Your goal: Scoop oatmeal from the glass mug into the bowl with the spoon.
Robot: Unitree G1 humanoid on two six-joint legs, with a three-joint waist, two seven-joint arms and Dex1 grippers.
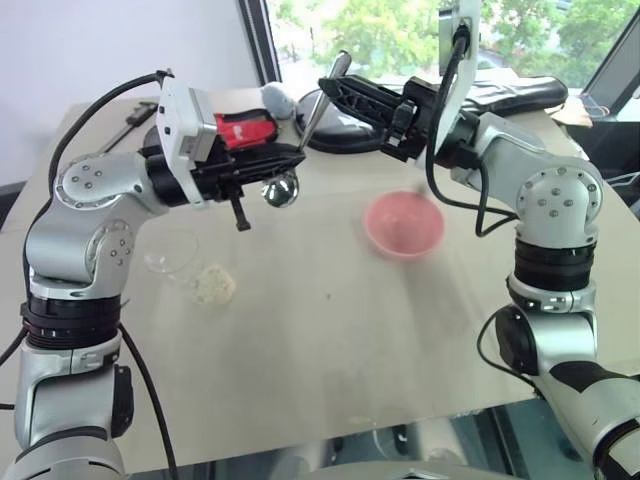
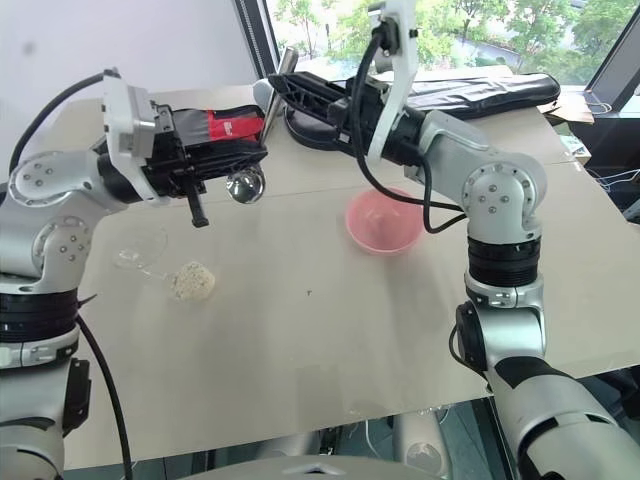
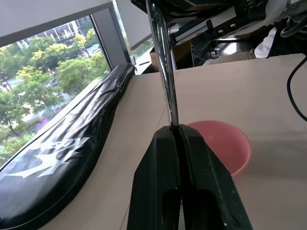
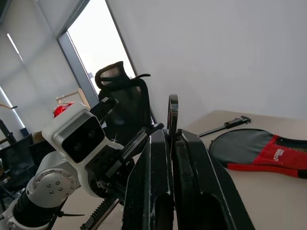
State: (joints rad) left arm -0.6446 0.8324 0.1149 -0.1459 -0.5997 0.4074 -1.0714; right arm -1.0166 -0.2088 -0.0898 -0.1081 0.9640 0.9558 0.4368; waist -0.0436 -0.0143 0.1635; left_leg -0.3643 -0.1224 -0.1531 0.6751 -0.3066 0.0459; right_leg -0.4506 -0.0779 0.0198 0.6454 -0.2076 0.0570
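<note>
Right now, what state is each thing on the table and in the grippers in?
spoon: held in the air by both grippers, bowl end down.
left gripper: shut on spoon.
right gripper: shut on spoon handle.
glass mug: upright.
oatmeal: in the glass mug.
bowl: upright.

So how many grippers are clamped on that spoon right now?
2. The left gripper pinches the spoon low on the handle just above its rounded bowl, and the right gripper pinches the handle's top end, both above the table.
</note>
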